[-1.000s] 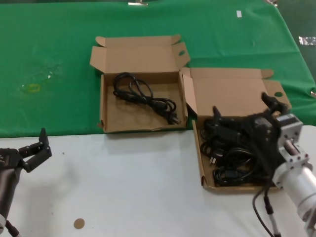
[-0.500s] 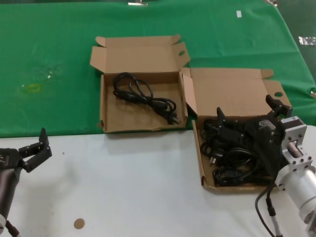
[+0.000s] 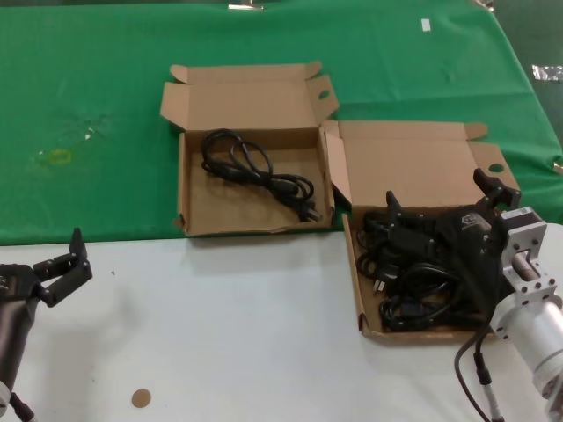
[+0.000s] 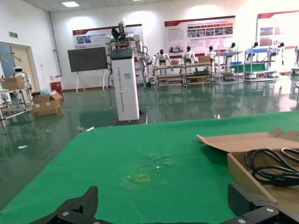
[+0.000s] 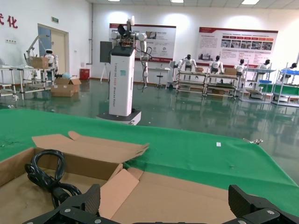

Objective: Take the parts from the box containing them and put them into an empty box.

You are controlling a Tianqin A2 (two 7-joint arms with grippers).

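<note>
The right gripper (image 3: 444, 209) is matte black with angular fingers, mounted on a ribbed silver metal wrist cylinder trailing a thin black cable. The left gripper (image 3: 63, 266) matches, on a dark grey forearm.

Glossy green floor (image 4: 42, 140), white walls (posters (image 5: 237, 45) above)
</note>
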